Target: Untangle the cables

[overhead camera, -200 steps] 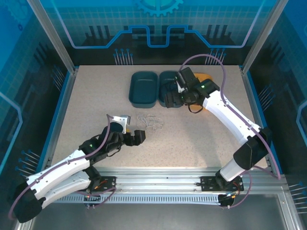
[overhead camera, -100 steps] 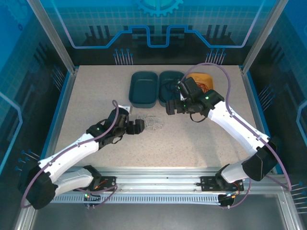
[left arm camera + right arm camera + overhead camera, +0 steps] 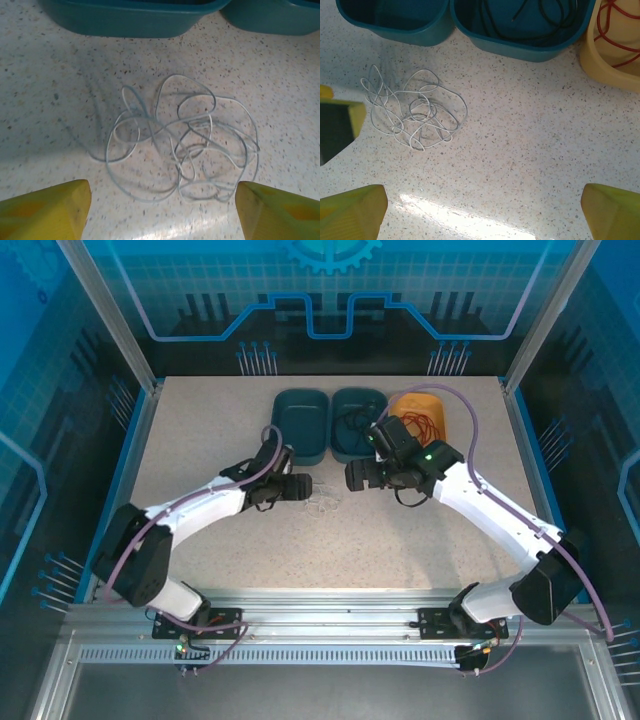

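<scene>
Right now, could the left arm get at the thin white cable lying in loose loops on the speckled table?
Probably yes: the left gripper is open right beside the thin white cable, and nothing lies over it.

A speckled beige table (image 3: 200, 430) sits inside blue-lit translucent walls (image 3: 330, 300) framed by aluminium posts (image 3: 105, 310)

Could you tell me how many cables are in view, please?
3. The white cable lies tangled on the table; the red cable is in the yellow bin; the black cable is in the teal bin beside it. Others may be hidden.
</scene>
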`<state>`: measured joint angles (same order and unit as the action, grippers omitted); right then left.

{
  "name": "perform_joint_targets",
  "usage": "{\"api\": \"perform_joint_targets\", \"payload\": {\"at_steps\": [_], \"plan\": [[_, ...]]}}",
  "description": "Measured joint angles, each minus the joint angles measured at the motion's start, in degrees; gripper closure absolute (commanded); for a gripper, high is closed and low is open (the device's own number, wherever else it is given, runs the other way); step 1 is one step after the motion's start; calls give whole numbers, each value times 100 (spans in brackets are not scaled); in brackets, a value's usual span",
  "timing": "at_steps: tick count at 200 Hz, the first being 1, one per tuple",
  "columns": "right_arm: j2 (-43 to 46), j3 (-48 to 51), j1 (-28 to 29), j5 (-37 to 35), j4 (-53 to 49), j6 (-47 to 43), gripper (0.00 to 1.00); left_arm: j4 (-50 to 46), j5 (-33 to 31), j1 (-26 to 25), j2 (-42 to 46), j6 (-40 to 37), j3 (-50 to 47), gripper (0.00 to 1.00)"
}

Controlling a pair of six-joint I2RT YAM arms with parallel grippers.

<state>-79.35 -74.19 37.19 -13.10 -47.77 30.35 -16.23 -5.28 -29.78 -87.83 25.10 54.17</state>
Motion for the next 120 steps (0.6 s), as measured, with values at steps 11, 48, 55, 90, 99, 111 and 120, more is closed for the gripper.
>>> {"api": "perform_joint_targets", "payload": {"at_steps": [11, 48, 55, 90, 99, 111, 120], "plan": [[33, 24, 0, 2, 13, 15, 0, 31, -2, 0, -225, 0, 118, 24], [146, 136, 0, 4, 140, 37, 0, 109, 0, 0, -686, 13, 247, 62], [155, 153, 0, 4, 168, 39, 0, 109, 4, 0, -728, 4, 247, 69], [157, 323, 2, 4, 273, 92, 0, 210, 142, 0, -619, 46, 94, 97], [155, 369, 4, 4, 293, 105, 0, 210, 199, 0, -505, 9, -9, 100], [142, 424, 4, 4, 295, 127, 0, 188, 264, -2, -299, 39, -140, 100], [118, 457, 4, 4, 313, 146, 0, 177, 328, -11, -105, 42, -243, 100]]}}
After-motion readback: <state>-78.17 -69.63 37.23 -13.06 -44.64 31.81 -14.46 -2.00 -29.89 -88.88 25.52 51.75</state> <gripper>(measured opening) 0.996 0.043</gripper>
